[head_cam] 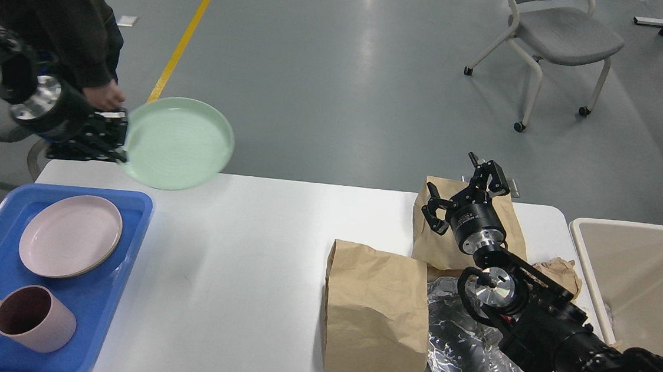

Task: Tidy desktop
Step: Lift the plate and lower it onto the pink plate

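Desktop [232, 249]: white, matte, on grey floor [347, 63].

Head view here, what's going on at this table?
A humanoid is clearing the desktop. Its left end effector grips the rim of a green plate, held in the air near the blue tray, which already holds a pink plate and a pink mug. The right end effector is open above the brown paper bags and crumpled foil, beside a beige bin.
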